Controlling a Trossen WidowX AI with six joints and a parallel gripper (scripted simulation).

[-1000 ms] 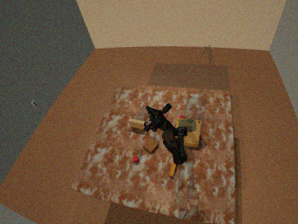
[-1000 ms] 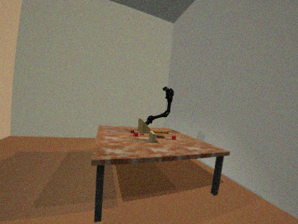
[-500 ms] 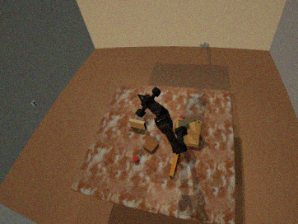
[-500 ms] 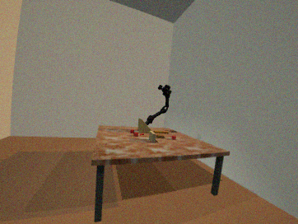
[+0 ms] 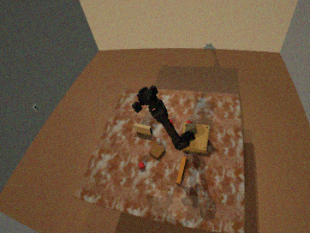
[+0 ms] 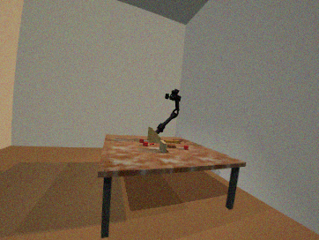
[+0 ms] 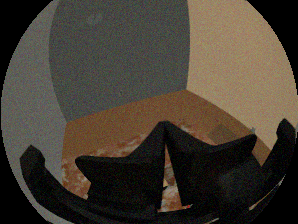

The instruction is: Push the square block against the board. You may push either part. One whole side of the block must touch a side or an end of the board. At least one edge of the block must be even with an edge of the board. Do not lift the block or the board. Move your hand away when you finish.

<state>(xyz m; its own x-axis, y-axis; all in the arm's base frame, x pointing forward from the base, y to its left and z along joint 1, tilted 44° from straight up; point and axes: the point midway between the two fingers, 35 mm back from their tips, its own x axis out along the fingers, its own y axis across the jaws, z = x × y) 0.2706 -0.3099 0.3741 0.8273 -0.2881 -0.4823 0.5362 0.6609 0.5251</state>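
Hand (image 5: 146,98) black, angular, closed on nothing, above mottled table (image 5: 128,188); wooden square block (image 5: 157,151), thin board (image 5: 181,170).

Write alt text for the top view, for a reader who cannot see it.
A black robot arm rises from its tan base plate on a mottled brown-and-white table, its shut gripper raised and holding nothing. Below it, apart from each other, lie a square block, a narrow orange board, a paler block and a small red piece.
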